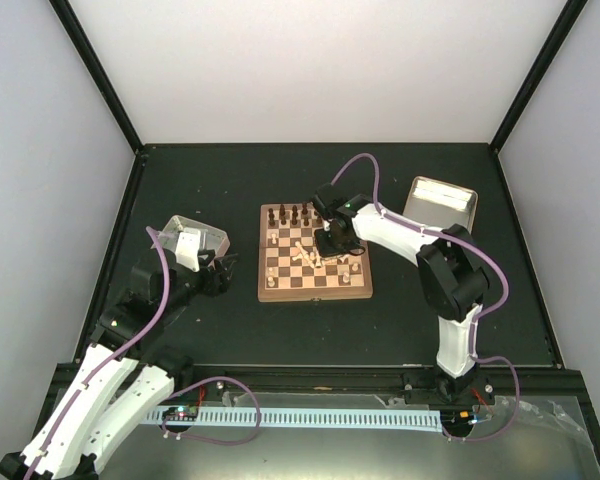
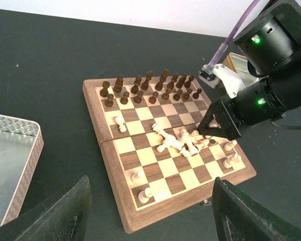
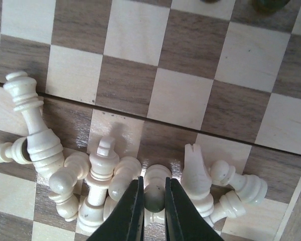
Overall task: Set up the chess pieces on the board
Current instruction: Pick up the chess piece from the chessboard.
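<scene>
Right tool point(image 3: 154, 179) pinches a pale piece point(image 3: 155, 171) in the toppled heap point(image 2: 183, 140); left tool point(image 2: 153, 216) gapes empty. Dark rows point(image 2: 150, 88) look done, pale side barely begun.

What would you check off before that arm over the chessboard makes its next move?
1. Right hand gripping a pale piece: ok, closed on it.
2. Only one piece gripped: cannot tell; neighbours in the pile press close.
3. Free squares on the near rows of the board: ok, mostly bare.
4. Dark pieces standing out of the way: ok.
5. Left hand clear of the board: ok, open beside it.
</scene>
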{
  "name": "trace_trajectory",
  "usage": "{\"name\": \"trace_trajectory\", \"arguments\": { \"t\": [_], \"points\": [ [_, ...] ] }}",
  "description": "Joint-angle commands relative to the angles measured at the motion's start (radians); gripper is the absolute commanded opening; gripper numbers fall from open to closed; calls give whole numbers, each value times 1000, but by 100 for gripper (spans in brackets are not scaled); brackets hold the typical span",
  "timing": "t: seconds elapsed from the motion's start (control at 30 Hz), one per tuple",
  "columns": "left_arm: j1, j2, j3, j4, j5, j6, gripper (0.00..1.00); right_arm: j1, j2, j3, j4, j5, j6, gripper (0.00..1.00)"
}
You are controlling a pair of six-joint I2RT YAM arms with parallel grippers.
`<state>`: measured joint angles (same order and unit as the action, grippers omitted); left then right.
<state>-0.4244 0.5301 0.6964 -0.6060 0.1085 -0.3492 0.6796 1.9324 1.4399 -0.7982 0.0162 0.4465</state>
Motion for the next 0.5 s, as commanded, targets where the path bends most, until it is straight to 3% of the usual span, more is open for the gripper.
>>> {"name": "trace_trajectory", "arguments": {
  "t": [0.0, 0.27, 0.47],
  "points": [
    [9, -10, 1, -2, 5, 13, 68, 12, -58, 4, 48, 48, 2, 9],
    [9, -11, 2, -3, 3, 12, 68, 46, -117, 15, 27, 43, 0, 10],
    [9, -17, 1, -7, -10, 10, 68, 149, -105, 44, -9, 27, -3, 11]
  ]
}}
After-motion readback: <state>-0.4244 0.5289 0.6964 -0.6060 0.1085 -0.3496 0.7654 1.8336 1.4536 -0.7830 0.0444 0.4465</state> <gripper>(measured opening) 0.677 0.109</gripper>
